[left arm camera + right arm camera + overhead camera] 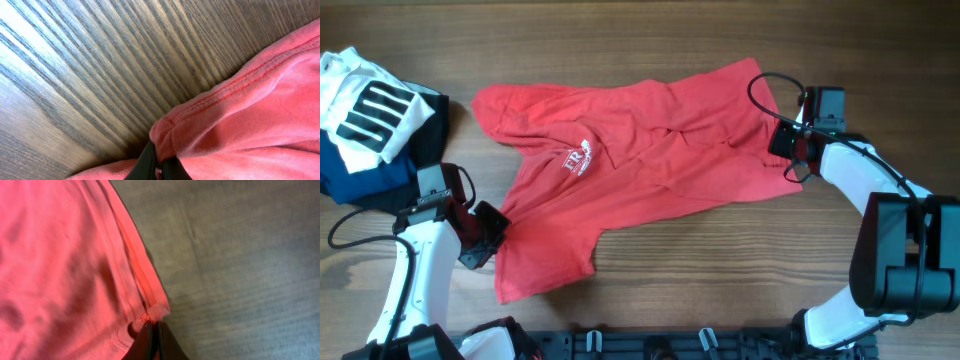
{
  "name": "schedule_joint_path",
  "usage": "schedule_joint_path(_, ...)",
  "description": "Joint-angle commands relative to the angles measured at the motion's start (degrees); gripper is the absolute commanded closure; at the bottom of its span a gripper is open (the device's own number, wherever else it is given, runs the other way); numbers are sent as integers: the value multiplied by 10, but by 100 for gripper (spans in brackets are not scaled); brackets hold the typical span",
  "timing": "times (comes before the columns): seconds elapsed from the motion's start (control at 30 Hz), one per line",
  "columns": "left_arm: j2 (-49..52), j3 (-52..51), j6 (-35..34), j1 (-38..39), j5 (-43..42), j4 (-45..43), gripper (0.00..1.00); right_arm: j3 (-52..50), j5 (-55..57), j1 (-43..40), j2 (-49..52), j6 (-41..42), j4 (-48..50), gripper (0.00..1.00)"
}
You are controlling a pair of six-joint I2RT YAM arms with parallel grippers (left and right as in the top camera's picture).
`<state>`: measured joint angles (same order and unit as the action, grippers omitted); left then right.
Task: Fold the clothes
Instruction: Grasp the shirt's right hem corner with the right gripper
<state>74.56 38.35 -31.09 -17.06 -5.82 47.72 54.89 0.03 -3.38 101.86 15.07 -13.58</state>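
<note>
The red T-shirt lies spread and rumpled across the middle of the wooden table, with white lettering showing near its centre. My left gripper is at the shirt's lower left edge and is shut on a pinch of its hem. My right gripper is at the shirt's right edge and is shut on a corner of the hem. The fabric is bunched at both fingertips.
A pile of other garments sits at the far left: a white one with black stripes on top of navy and black folded ones. A black rail runs along the table's front edge.
</note>
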Motion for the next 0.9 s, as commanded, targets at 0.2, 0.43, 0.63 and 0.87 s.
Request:
schedule_joint_path(0.2,-6,-3,9,-5,10,-2,96,71,-18,0,2,31,53,96)
schedule_joint_path(0.43,-6,-3,9,-5,10,-2,96,71,-52,0,2,33,77,96)
schedule_joint_path(0.63,-6,-3,9,-5,10,-1,96,71,-73,0,-32,30,-65,96)
schedule_joint_path(0.87,-6,-3,9,-5,10,-1,96,71,-71,0,-207,33,-275,96)
